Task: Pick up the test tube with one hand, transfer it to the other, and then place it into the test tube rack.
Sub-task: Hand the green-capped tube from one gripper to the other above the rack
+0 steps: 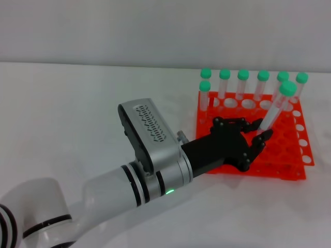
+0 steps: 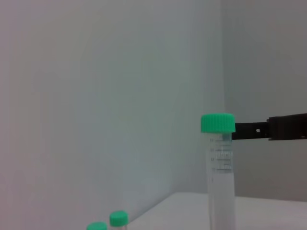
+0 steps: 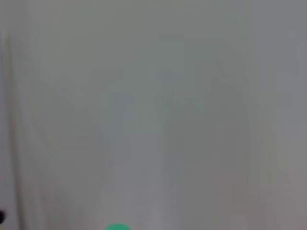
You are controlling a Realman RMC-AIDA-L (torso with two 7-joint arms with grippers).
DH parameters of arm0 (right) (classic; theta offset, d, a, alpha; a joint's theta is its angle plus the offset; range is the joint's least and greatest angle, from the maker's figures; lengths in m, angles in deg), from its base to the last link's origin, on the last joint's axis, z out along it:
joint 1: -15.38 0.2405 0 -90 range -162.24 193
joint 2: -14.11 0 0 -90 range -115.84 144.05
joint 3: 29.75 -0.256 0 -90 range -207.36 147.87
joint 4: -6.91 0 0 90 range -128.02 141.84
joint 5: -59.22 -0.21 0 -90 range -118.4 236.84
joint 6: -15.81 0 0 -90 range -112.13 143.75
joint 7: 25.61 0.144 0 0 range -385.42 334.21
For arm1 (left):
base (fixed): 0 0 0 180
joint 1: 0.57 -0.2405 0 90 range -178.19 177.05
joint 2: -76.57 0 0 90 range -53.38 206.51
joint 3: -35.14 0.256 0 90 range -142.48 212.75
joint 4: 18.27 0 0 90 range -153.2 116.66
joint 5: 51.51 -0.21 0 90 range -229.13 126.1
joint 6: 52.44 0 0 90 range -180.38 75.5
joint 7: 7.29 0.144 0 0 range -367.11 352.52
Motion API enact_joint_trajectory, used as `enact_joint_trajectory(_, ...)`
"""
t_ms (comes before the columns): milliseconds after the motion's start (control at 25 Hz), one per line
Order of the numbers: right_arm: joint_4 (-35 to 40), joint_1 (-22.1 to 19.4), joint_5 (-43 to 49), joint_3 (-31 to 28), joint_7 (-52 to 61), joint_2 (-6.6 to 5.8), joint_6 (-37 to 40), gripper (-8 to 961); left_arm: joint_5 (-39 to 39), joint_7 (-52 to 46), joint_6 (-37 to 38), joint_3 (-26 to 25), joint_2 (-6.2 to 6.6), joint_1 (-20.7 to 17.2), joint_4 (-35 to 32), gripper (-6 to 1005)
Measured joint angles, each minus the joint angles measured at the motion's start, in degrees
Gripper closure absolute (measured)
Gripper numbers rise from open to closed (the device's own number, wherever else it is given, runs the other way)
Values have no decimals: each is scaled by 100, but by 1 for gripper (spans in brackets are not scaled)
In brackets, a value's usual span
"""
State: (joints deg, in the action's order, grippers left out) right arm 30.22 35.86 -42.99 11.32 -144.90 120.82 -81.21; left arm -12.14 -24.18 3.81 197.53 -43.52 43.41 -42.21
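The left hand (image 1: 243,142) is reaching over the orange rack (image 1: 289,155), its fingers (image 1: 261,138) pinching the test tube (image 1: 276,106) low on its body, holding it tilted above the holes, beside seven standing tubes (image 1: 243,85).

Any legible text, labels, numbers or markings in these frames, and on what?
No readable text.
Clear green-capped test tube: printed graduation marks and numerals, too blurred to read.
Silver wrist housing behind the black multi-fingered left hand: a dark perforated pattern, not lettering.
Orange-red plastic test tube rack: no marking visible.
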Motion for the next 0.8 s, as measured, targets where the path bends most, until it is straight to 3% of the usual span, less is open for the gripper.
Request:
enact_joint_trajectory(280, 38, 242, 100, 418, 49, 135, -38, 108, -73, 37, -220, -97, 13, 83, 50, 788)
enact_joint_trajectory(560, 14, 658, 242, 639, 112, 446, 398, 109, -212, 56, -243, -104, 20, 111, 53, 786)
enact_joint_trajectory(800, -11, 823, 301, 649, 254, 539, 456, 140, -256, 58, -247, -103, 21, 106, 50, 784)
